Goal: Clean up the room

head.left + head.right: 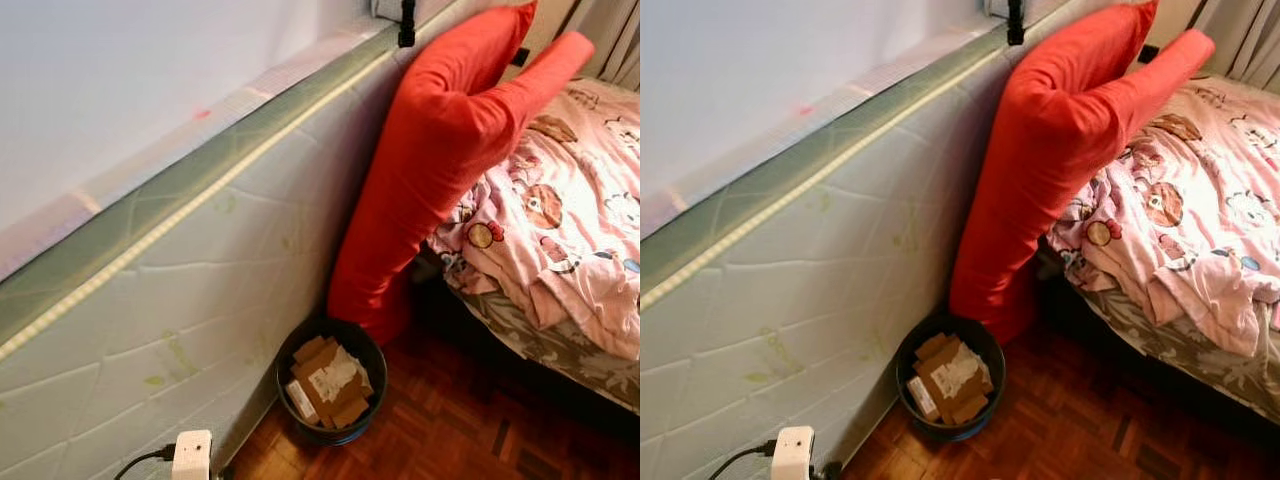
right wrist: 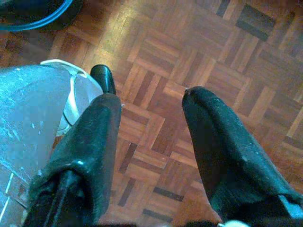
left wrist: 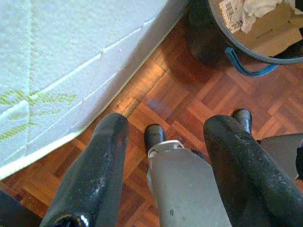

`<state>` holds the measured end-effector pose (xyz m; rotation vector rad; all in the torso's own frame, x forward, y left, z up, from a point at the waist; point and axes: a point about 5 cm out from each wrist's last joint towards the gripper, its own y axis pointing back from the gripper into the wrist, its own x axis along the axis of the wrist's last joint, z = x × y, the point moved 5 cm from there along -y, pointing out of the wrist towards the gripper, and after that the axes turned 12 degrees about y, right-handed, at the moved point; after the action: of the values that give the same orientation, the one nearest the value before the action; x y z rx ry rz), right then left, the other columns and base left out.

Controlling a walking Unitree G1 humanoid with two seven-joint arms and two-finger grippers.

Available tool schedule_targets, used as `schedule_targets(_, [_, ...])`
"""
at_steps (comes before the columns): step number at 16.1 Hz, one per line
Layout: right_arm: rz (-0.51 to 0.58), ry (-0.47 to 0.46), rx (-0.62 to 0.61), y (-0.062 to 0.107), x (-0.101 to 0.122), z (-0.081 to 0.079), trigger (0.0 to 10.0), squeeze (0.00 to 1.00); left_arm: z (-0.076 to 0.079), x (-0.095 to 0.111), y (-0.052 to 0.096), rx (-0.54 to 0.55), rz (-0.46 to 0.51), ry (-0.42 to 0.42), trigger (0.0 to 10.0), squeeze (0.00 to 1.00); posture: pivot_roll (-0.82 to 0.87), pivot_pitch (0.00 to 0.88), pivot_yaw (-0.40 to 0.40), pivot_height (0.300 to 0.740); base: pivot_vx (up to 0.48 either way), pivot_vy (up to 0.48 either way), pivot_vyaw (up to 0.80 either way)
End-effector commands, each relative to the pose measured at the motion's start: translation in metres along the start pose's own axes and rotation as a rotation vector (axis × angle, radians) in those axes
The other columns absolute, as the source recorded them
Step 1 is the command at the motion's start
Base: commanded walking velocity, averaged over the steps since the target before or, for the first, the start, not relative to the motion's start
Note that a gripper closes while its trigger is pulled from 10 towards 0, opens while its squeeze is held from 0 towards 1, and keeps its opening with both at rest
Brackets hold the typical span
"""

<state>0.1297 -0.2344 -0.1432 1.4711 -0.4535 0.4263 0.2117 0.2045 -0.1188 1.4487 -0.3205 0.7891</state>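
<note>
A dark round waste bin (image 1: pixel 331 380) stood on the parquet floor (image 1: pixel 450 430), packed with flattened cardboard pieces (image 1: pixel 330 385) and a bit of crumpled white paper. It sat right at the foot of a white quilted mattress (image 1: pixel 200 300) propped on its edge, and just below the lower end of a long red pillow (image 1: pixel 430 170) that leaned against that mattress. To the right of the pillow was a bed, its pink cartoon-print cover (image 1: pixel 560 220) rumpled and hanging over the side. A white device with a black cable, fixed to the robot itself, showed in front of the mattress near the bottom of the view.

The left gripper (image 3: pixel 163 127) hung above the wood floor with its fingers spread and nothing between them; the bin's rim (image 3: pixel 246 52) lay beyond the fingertips, near but apart. The right gripper (image 2: pixel 151 101) was likewise spread and empty over bare parquet, with the bin's blue-edged rim (image 2: pixel 38 16) off to one side.
</note>
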Motion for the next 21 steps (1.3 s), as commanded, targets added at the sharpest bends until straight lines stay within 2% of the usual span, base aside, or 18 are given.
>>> schedule_targets(1, [0.094,-0.072,0.052,-0.024,0.0904,-0.0221,10.0,0.0,-0.0436,0.0022,0.0039,0.128,-0.08,-0.081,10.0,0.0,-0.03,0.0,0.001,0.74,0.0,-0.296,0.0])
schedule_targets(5, [0.093,-0.079,0.052,-0.024,0.0899,-0.0222,10.0,0.0,-0.0435,0.0019,0.0039,0.127,-0.081,-0.084,10.0,0.0,-0.03,0.0,0.0,0.74,0.0,-0.299,0.0])
schedule_targets(7, [0.086,-0.068,0.06,-0.024,0.089,-0.023,10.0,0.0,-0.0437,0.0017,0.004,0.129,-0.081,-0.084,10.0,0.0,-0.03,0.0,0.0,0.74,0.0,-0.296,-0.67])
schedule_targets(21, [0.119,-0.109,0.053,-0.0232,0.0896,-0.0228,10.0,0.0,-0.0442,-0.0014,0.0049,0.126,-0.087,-0.089,10.0,0.0,-0.04,0.0,0.006,0.74,0.0,-0.297,0.0])
